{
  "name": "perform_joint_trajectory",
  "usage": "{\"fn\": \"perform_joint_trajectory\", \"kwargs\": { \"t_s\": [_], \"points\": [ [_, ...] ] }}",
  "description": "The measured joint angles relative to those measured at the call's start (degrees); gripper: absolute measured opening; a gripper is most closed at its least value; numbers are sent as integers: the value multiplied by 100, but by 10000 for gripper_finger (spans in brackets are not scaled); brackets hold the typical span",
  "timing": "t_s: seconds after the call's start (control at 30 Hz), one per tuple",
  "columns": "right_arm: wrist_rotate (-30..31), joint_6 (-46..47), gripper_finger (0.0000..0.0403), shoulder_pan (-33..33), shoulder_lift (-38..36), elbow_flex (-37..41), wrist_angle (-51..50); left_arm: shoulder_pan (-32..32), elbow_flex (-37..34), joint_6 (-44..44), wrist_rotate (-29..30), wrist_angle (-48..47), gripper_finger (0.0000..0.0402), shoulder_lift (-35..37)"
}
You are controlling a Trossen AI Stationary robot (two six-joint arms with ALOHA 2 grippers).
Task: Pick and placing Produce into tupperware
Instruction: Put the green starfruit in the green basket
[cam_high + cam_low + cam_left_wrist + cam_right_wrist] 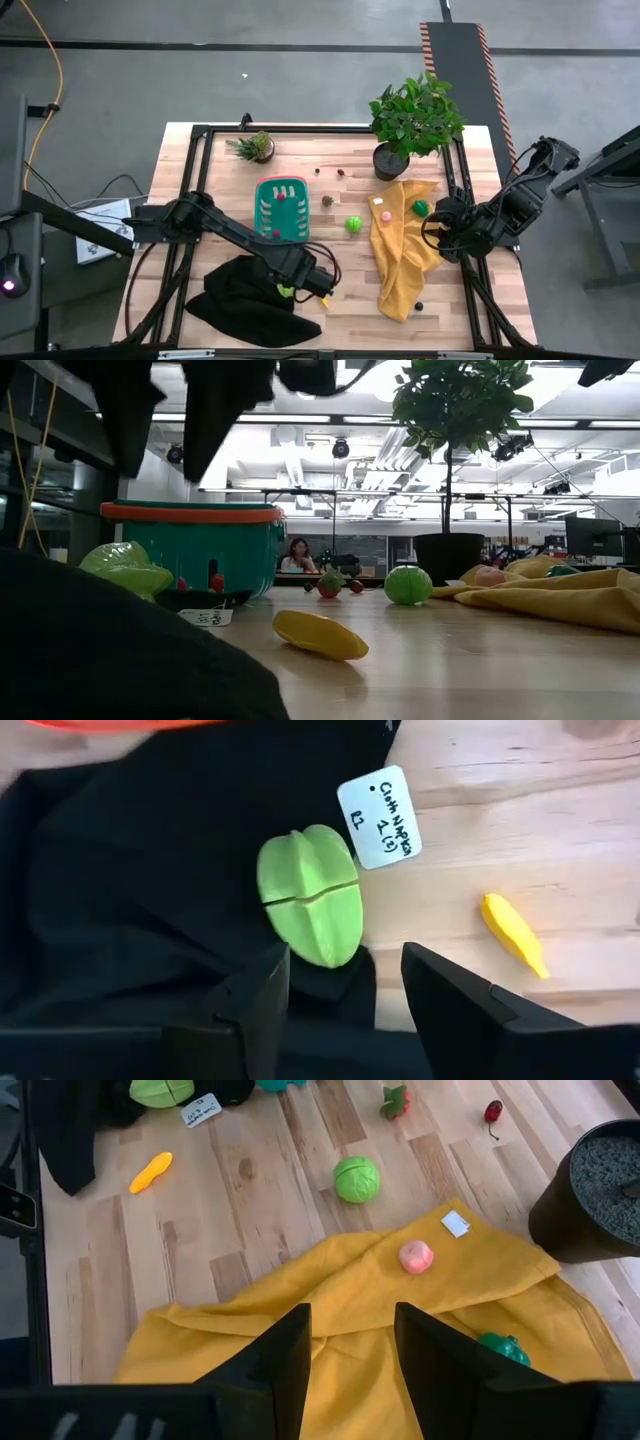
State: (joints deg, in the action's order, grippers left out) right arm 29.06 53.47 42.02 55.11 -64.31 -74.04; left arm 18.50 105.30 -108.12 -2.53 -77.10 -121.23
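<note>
- The surface [230, 150] is a pale wooden plank top with a dark frame along its edges, standing on a grey floor with cables at 9 o'clock.
- The teal basket [281, 208] with its red-pink rim stands near the centre of the surface; small red pieces lie inside it.
- The left gripper [345, 982] hovers at 6 o'clock of the basket over the black cloth [245, 290], fingers apart with nothing between them; a yellow-green star fruit [310, 908] lies on the cloth just ahead of them.
- A white paper tag [379, 817] lies at the cloth's edge, and a yellow piece [513, 933] rests on the bare wood nearby.
- The right gripper [350, 1345] waits at 3 o'clock over the yellow cloth [400, 262], fingers parted and empty.
- A pink piece [416, 1256] and a dark green piece [503, 1348] lie on the yellow cloth; a green ball [353, 224] lies between the cloth and the basket.
- A large potted plant [412, 120] stands at 1 o'clock, a small one [254, 147] at 11 o'clock.
- The low view shows an office hall with bright ceiling lights and a seated person [297, 555] far behind.
</note>
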Motion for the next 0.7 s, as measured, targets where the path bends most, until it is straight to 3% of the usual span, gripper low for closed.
{"fn": "perform_joint_trajectory", "kwargs": {
  "t_s": [0.23,0.4,0.7],
  "points": [
    [-2,-1,138,0,-2,0,40,4,-683,-331,-625,664,182,-3],
    [-4,-106,138,0,-2,0,127,33,-726,-369,-663,716,192,-4],
    [-7,-242,138,0,-2,0,199,26,-726,-332,-561,723,279,-4]
  ]
}}
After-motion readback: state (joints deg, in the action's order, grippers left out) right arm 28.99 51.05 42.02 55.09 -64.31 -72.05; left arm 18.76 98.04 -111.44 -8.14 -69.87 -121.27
